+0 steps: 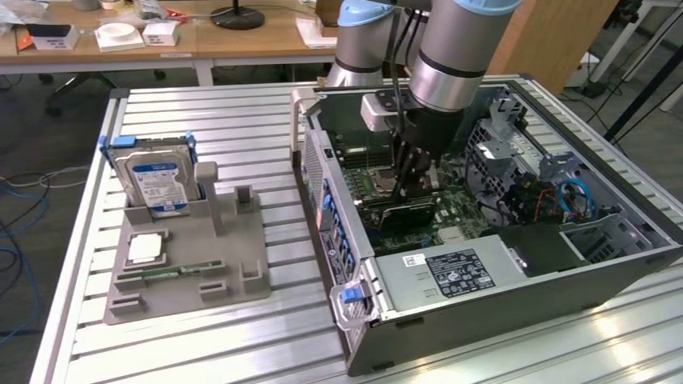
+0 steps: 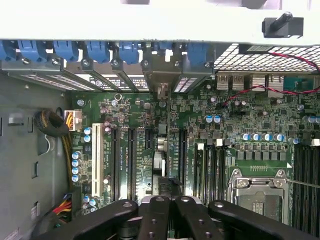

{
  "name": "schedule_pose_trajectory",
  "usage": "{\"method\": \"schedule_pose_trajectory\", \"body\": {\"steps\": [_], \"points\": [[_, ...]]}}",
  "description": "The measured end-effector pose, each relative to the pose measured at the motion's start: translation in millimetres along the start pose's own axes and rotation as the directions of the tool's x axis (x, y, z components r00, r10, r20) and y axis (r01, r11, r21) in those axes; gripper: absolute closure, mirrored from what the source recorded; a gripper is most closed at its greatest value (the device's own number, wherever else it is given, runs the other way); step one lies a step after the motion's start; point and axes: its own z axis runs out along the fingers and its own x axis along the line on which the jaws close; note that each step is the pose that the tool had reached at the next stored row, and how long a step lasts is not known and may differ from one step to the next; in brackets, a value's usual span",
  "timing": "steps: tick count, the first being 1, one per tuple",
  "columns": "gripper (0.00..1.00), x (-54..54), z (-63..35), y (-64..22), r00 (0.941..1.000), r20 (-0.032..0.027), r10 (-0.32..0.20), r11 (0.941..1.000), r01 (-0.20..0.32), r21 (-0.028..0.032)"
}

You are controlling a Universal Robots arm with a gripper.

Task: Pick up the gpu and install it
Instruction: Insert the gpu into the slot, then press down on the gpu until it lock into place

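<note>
Hard drive upright in gray holder; probably RAM stick flat.

The arm is built of fat silver-grey tubes with pale blue joint caps. A black cable runs down to the black gripper, whose linkages carry round screws.

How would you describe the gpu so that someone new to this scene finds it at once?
Start at the open computer case on the exterior view's right and look down onto its green motherboard. Under the arm, the gripper is closing just above the gpu, a thin dark card standing on edge. Unlike the flat boards around it, it rises upright from the slots.
</note>
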Motion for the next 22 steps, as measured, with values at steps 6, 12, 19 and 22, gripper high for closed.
{"method": "schedule_pose_trajectory", "body": {"steps": [6, 12, 19, 22], "points": [[0.89, 0.0, 0.0, 0.0, 1.0000, 0.0000, 0.000, 1.0000, 0.000, 0.0000], [0.89, 0.0, 0.0, 0.0, 1.0000, 0.0000, 0.000, 1.0000, 0.000, 0.0000], [0.89, -0.1, 10.1, 0.0, 1.0000, -0.0014, 0.001, 1.0000, -0.001, 0.0034], [0.89, 0.1, 13.6, 0.8, 1.0000, -0.0039, 0.001, 0.9999, -0.001, 0.0104]]}}
